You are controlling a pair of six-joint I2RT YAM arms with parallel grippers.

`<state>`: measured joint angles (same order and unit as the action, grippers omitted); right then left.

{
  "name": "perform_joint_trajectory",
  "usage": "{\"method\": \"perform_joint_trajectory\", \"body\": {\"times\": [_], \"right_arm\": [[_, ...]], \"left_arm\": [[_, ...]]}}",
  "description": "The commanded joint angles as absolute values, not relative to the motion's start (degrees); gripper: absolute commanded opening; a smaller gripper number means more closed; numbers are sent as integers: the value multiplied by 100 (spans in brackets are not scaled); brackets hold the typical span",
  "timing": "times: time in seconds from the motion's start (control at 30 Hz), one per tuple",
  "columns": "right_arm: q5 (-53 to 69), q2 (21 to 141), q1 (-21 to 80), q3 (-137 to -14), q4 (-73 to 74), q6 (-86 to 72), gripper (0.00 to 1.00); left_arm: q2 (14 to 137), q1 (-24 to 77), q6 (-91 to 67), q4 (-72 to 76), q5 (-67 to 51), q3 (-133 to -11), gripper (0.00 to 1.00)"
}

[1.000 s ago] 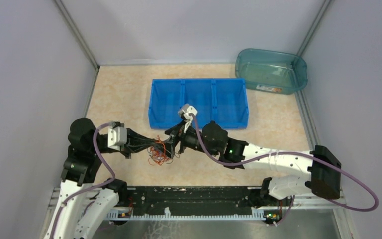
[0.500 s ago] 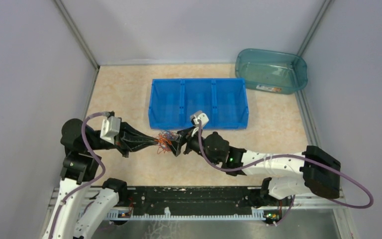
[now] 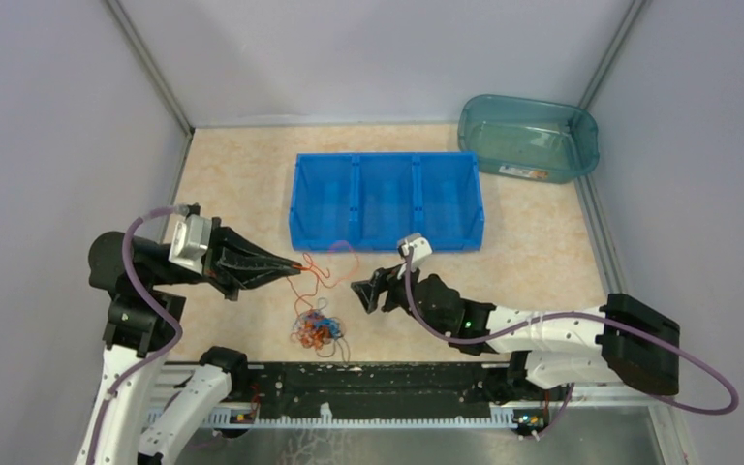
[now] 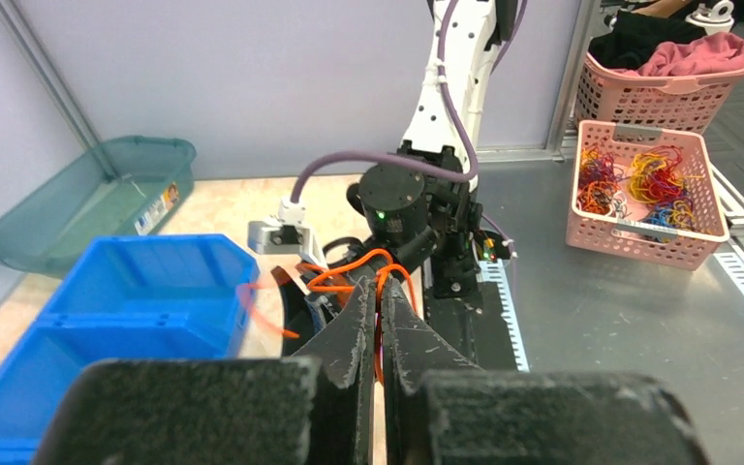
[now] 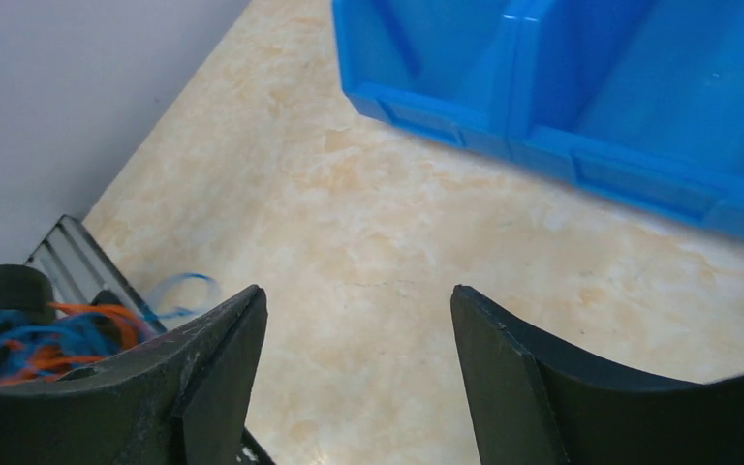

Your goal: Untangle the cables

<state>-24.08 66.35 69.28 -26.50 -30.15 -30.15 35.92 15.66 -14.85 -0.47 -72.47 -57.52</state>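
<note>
Cables [image 3: 317, 328]: small orange/blue/black bunch hangs in air over tabletop [image 3: 542, 252] near front edge, btwn the two arms, well in front of blue 3-compartment bin [image 3: 387, 237]. L gripper [image 3: 295, 263] pressed together, pinching one orange strand [image 4: 347, 276] at its tips; strand loops past tips & trails down to bunch. R gripper [image 3: 360, 291] spread wide, nothing btwn fingers [image 5: 223, 358], near bunch on its far right side, not touching. R wrist view: bunch sits lower left, beside one finger. Far right corner: teal tub [image 3: 528, 136], just beside bin.
</note>
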Motion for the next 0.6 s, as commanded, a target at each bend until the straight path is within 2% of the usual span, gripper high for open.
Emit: {"method": "perform_joint_trajectory", "body": {"times": [0.0, 0.17, 0.23, 0.37, 0.57], "right_arm": [[-2941, 6208, 6970, -2371, -2832, -3307, 69], [-3305, 5810, 6970, -2095, -2425, -3476, 62], [-3241, 5594, 6970, -2103, -2340, -3427, 62], [-2900, 4997, 6970, -2261, -2315, -3038, 68], [-1435, 4760, 6970, -3083, -2491, -2133, 79]], "left_arm": [[3725, 1591, -1618, 263, -7228, -6142, 5], [3810, 1591, -1238, 132, -7090, -6185, 6], [3806, 1591, -988, -41, -7028, -6117, 7], [3788, 1591, -806, -241, -7121, -5863, 9], [3763, 1591, -544, -415, -7266, -5648, 10]]}}
